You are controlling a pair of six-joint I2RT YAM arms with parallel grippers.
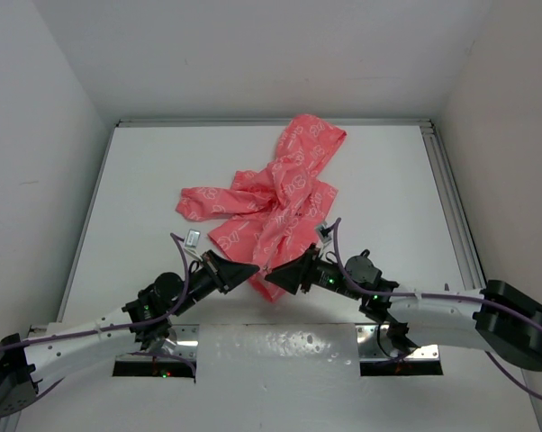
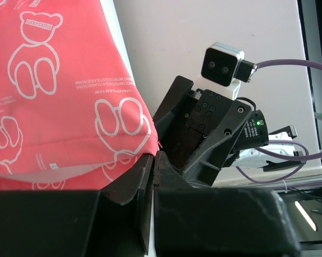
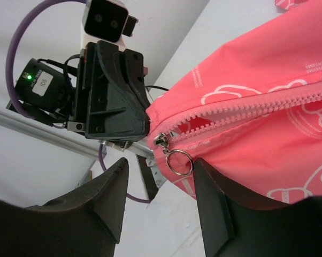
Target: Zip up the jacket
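Your thin coral-pink hooded jacket [image 1: 280, 193] lies crumpled on the white table [image 1: 145, 180]; it looks light, limp and slippery. The left gripper [image 2: 153, 158] is clamped on its near hem. The right gripper [image 3: 160, 166] stands apart around the small metal ring pull [image 3: 179, 162] beside that hem. Take the ring.

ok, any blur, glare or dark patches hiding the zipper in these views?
Top external: even light, soft shadows, but fine detail on the jacket too small to resolve. Left wrist: print sharp, left gripper a near-black mass. Right wrist: zipper pull and teeth crisp; right gripper dark, slightly soft.
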